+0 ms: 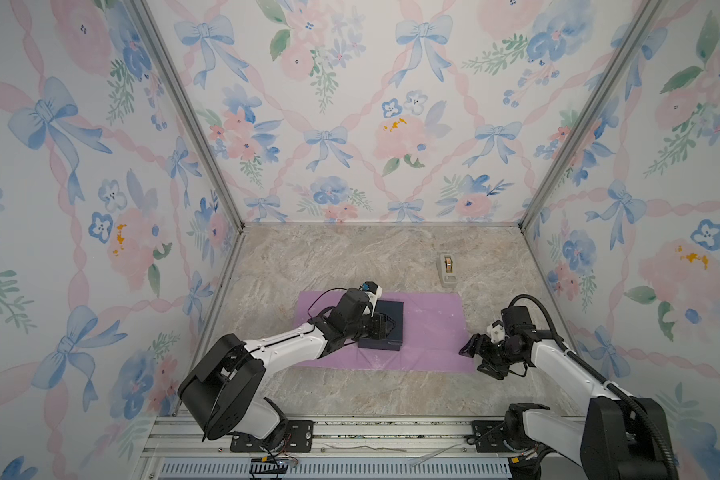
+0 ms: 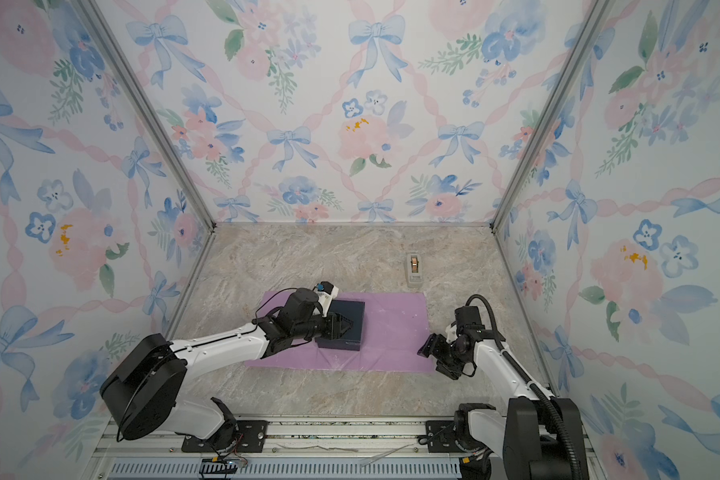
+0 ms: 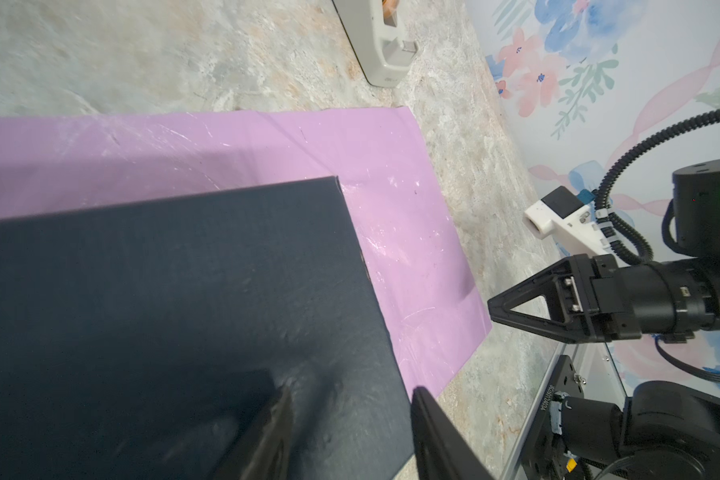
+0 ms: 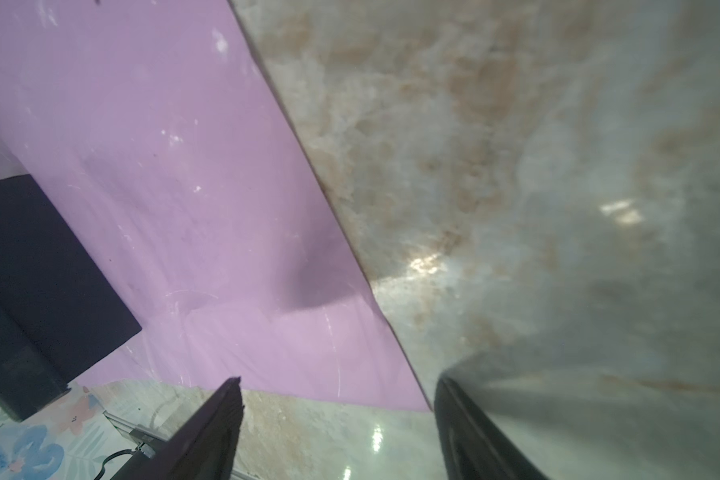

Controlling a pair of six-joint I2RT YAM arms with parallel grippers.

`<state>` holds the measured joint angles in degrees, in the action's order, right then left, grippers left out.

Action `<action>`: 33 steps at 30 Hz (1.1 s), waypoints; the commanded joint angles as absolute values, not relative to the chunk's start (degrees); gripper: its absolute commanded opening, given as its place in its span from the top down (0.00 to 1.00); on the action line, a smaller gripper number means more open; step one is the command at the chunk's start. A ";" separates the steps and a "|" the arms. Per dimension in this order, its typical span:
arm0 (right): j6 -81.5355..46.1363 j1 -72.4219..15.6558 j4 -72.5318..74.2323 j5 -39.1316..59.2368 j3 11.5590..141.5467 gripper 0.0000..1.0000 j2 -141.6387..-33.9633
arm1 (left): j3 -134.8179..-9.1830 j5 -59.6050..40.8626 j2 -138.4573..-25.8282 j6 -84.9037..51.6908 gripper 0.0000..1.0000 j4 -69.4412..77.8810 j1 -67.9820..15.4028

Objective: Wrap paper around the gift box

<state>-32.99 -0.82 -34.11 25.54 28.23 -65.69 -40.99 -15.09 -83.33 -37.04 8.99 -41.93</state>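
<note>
Here the gift box [image 1: 393,316] rests on the paper [image 1: 433,332]; lid shut.

Floral bow wallpaper [image 1: 350,124], marble tabletop [image 1: 350,257]

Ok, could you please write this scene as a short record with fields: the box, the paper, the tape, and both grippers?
gift box: dark, lid on, resting on the paper, at about its middle
paper: lilac side up, flat on the table, not yet folded
tape dispenser: on bare table just beyond the paper's far edge, apart from it
left gripper: partly closed, over the box top near its right edge
right gripper: open, empty, by the paper's near right corner
wrapping: not begun
</note>
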 commanded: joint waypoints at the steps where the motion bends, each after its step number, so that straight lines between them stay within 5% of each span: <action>1: -34.95 -1.60 -25.63 28.84 24.70 0.24 -68.28 | -39.32 -15.54 -85.21 -36.59 0.51 5.98 -42.06; 15: -34.43 -1.88 -2.59 36.30 25.50 0.24 -72.81 | -39.10 -15.20 -85.32 -36.41 0.51 6.42 -41.66; 33: -24.30 -0.51 -16.08 37.61 35.98 0.32 -75.03 | -39.29 -14.78 -85.06 -36.17 0.51 5.80 -40.87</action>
<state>-27.90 -1.13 -10.09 36.93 33.67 -76.53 -40.82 -15.35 -83.68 -37.01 9.87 -41.52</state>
